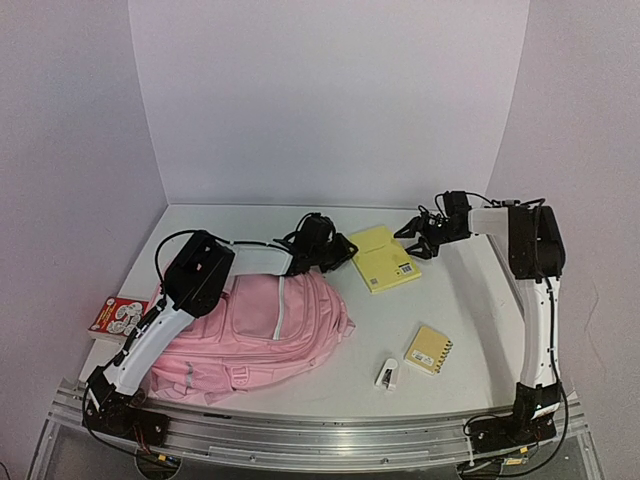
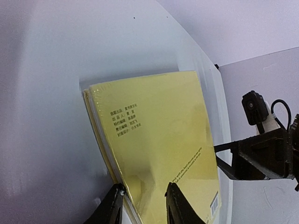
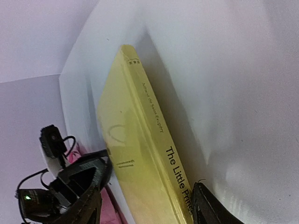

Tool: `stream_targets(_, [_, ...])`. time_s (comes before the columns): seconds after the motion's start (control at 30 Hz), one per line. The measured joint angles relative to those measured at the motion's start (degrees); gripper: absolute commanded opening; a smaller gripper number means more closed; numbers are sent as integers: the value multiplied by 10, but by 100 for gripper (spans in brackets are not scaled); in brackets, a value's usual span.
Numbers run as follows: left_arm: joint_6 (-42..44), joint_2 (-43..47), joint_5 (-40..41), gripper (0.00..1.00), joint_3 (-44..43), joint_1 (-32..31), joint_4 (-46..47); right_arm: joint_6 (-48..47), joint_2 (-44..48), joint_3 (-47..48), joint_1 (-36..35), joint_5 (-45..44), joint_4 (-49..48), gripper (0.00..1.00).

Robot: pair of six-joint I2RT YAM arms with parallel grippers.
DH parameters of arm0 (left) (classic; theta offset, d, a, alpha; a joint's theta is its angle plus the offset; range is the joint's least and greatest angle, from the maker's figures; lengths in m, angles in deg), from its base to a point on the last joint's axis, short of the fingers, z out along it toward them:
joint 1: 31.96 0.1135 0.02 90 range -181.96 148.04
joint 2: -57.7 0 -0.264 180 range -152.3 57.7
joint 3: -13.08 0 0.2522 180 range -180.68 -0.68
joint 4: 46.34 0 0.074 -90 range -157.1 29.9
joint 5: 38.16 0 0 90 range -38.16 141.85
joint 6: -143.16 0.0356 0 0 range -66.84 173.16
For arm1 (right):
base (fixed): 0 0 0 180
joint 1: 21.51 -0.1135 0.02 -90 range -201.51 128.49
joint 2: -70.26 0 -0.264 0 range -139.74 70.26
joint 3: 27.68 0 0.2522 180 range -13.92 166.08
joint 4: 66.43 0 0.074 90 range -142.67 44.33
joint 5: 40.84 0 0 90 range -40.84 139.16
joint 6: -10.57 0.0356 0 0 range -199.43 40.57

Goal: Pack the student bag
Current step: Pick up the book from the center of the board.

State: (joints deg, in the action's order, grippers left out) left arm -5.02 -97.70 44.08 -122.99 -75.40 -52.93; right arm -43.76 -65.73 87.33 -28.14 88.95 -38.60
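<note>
The student bag (image 1: 265, 325), a big soft pink backpack, lies flat on the left of the table with my left arm reaching over it. Behind it to the right lies a yellow book (image 1: 383, 258). My left gripper (image 1: 335, 252) is at the book's left edge. In the left wrist view its jaws (image 2: 145, 189) straddle the book's edge, one finger under the page edge and one on the cover. My right gripper (image 1: 412, 243) stands at the book's spine side. Its jaws (image 3: 147, 191) straddle the book (image 3: 131, 140), one fingertip touching the spine and the other off the cover.
A small yellow spiral notebook (image 1: 430, 350) and a small white object (image 1: 388, 373) lie front right of the bag. A red and white packet (image 1: 115, 315) sits at the table's left edge. White walls close in the back and sides.
</note>
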Motion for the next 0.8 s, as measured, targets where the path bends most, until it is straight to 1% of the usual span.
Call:
stream_targets(0.1, [-3, 3, 16, 32, 3, 0, -2, 75, 13, -17, 0, 27, -99, 56])
stream_targets(0.2, [-4, 4, 19, 32, 6, -1, -2, 128, 34, -22, -3, 80, -183, 54])
stream_targets(0.27, [-5, 6, 17, 32, 7, -3, -1, 143, 54, -32, -12, 115, -214, 53])
stream_targets(0.33, [-4, 8, 15, 33, 12, -10, -1, 139, 70, -41, -27, 148, -221, 53])
stream_targets(0.37, [-3, 10, 14, 33, 15, -14, 0, 120, 75, -42, -34, 156, -204, 54])
stream_targets(0.4, [-1, 12, 13, 33, 20, -19, 2, 91, 78, -38, -40, 155, -165, 55])
stream_targets(0.47, [2, 17, 12, 33, 26, -26, 2, 13, 79, -24, -53, 133, -61, 57])
stream_targets(0.53, [9, 19, 12, 33, 28, -32, -1, -74, 79, -13, -63, 92, 40, 59])
stream_targets(0.63, [19, 21, 12, 33, 27, -35, -10, -164, 86, 6, -68, 58, 109, 63])
stream_targets(0.67, [22, 21, 12, 33, 26, -35, -13, -190, 92, 8, -70, 43, 130, 61])
stream_targets(0.7, [25, 21, 11, 33, 24, -35, -16, -215, 99, 8, -73, 28, 151, 58])
stream_targets(0.77, [29, 21, 9, 33, 20, -35, -23, -260, 110, 8, -80, -12, 190, 48])
stream_targets(0.8, [30, 21, 9, 33, 17, -35, -29, -281, 115, 8, -85, -36, 205, 41])
